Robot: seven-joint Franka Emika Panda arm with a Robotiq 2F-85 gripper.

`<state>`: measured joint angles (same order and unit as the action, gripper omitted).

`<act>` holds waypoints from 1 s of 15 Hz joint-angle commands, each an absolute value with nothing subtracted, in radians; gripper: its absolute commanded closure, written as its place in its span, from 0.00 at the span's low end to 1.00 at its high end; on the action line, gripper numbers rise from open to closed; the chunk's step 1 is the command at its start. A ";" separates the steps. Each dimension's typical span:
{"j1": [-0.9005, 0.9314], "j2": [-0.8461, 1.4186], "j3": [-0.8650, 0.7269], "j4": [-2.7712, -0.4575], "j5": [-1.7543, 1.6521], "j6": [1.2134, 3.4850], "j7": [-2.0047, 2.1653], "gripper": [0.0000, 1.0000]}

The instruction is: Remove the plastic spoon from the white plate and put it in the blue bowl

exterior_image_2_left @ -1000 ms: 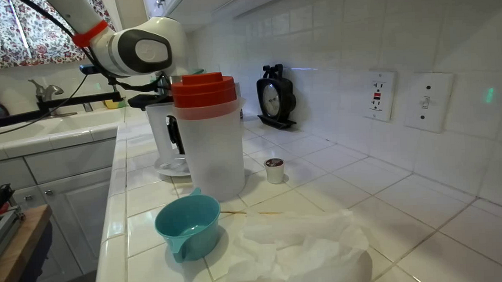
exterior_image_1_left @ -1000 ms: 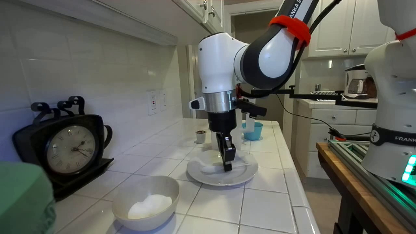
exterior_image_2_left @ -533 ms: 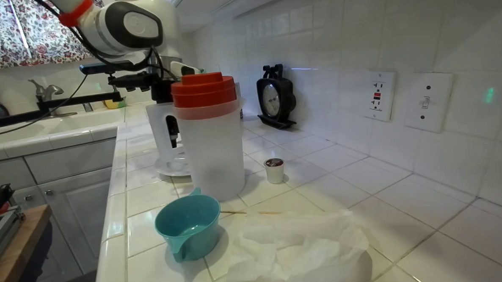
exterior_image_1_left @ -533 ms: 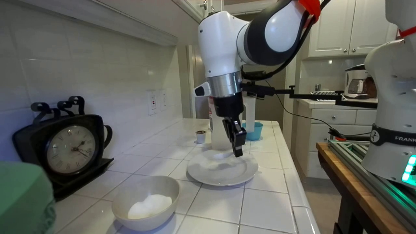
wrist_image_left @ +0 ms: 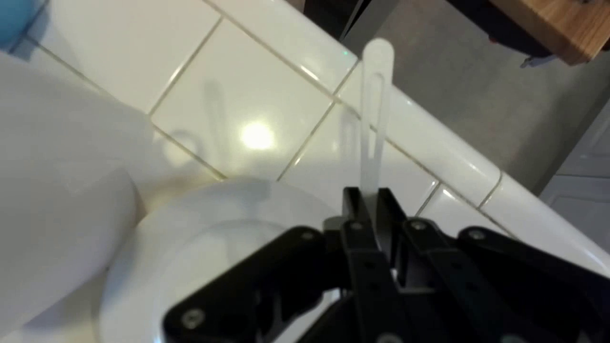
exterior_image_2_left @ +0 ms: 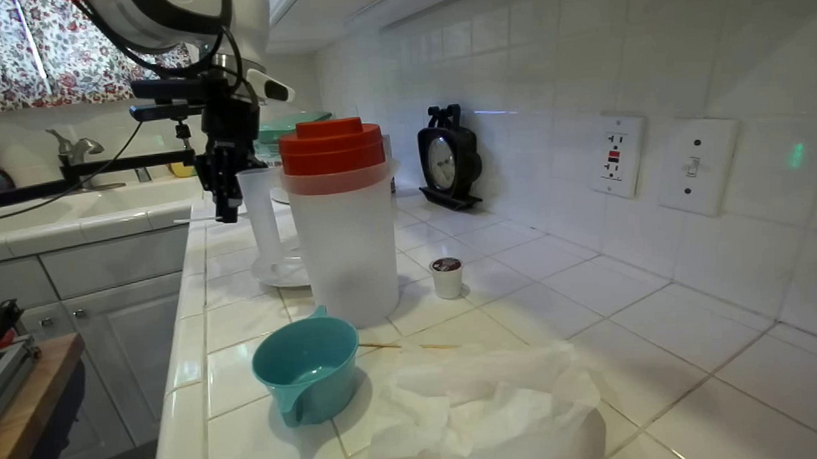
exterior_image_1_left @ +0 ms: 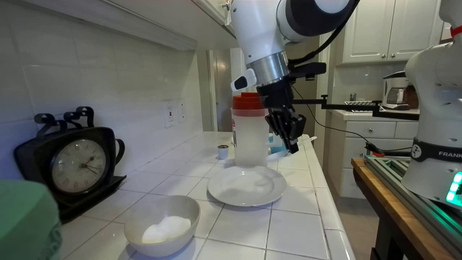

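The whitish plastic spoon [exterior_image_1_left: 277, 156] is pinched in my gripper [exterior_image_1_left: 293, 148], raised above the counter beyond the plate. In the wrist view the spoon's slotted handle [wrist_image_left: 379, 57] sticks out from between the closed fingertips [wrist_image_left: 367, 197]. In an exterior view the thin handle [exterior_image_2_left: 194, 219] points left from the gripper [exterior_image_2_left: 228, 213] over the counter edge. The white plate [exterior_image_1_left: 246, 198] lies on the tiles with nothing on it. The blue bowl [exterior_image_2_left: 309, 392] stands upright near the counter edge; inside it looks empty. It is partly hidden behind the gripper and pitcher in an exterior view [exterior_image_1_left: 277, 147].
A red-lidded clear pitcher [exterior_image_2_left: 344, 253] stands between plate and blue bowl, its handle [exterior_image_2_left: 260, 222] towards the gripper. A small pod cup [exterior_image_2_left: 447, 279], crumpled paper [exterior_image_2_left: 486, 419] and a thin stick [exterior_image_2_left: 438, 345] lie nearby. A grey-white bowl [exterior_image_1_left: 135, 240] and a clock [exterior_image_1_left: 77, 166] are nearer.
My gripper has closed on the spoon, lifted it off the plate, and moved up towards the counter edge and the pitcher's handle side, tilting. The plate, pitcher and blue bowl have not moved.
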<state>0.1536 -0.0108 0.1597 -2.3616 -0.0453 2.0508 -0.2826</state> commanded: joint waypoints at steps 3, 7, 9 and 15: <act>0.152 -0.123 0.140 -2.435 -0.041 1.915 -0.427 0.97; 0.144 -0.178 0.115 -2.476 -0.092 1.841 -0.441 0.97; 0.136 -0.199 0.097 -2.499 -0.115 1.828 -0.458 0.97; 0.086 -0.239 0.025 -2.568 -0.210 1.856 -0.518 0.97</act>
<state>0.1032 -0.1962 0.0511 -2.5239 -0.1651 1.8287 -0.4699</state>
